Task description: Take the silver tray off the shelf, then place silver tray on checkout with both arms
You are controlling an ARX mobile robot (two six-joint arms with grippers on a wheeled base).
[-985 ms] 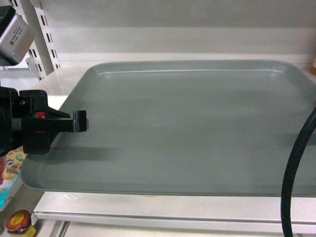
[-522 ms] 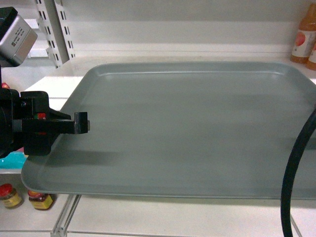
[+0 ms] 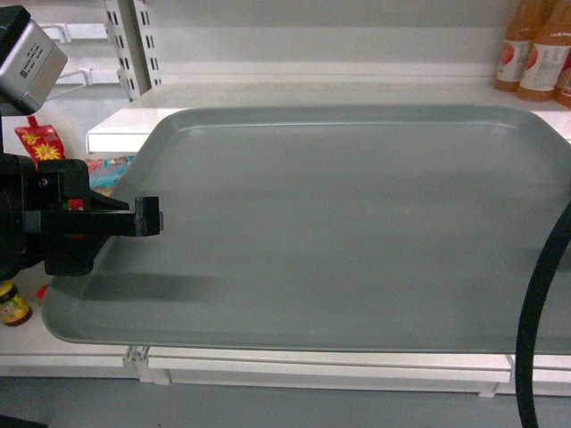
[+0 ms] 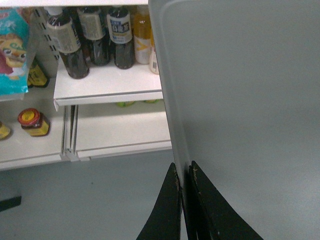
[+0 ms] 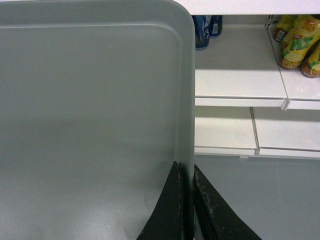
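The silver tray (image 3: 357,223) fills most of the head view, level and carried in front of the shelf (image 3: 312,92). My left gripper (image 3: 147,217) is shut on the tray's left rim; in the left wrist view its jaws (image 4: 184,167) pinch the edge of the tray (image 4: 240,100). In the right wrist view my right gripper (image 5: 185,167) is shut on the right rim of the tray (image 5: 90,100). The head view shows my left gripper and the right arm's black cable (image 3: 535,303). The checkout is out of view.
Orange bottles (image 3: 531,53) stand at the shelf's back right, a red packet (image 3: 40,143) and a jar (image 3: 12,303) at the left. Dark bottles (image 4: 70,45) and jars (image 4: 32,122) sit on lower boards, yellow packets (image 5: 300,45) at the right. Grey floor (image 4: 100,195) lies below.
The shelving behind has shifted right and farther off in the head view, bringing bottles into sight. The tray keeps its place between both shut grippers.
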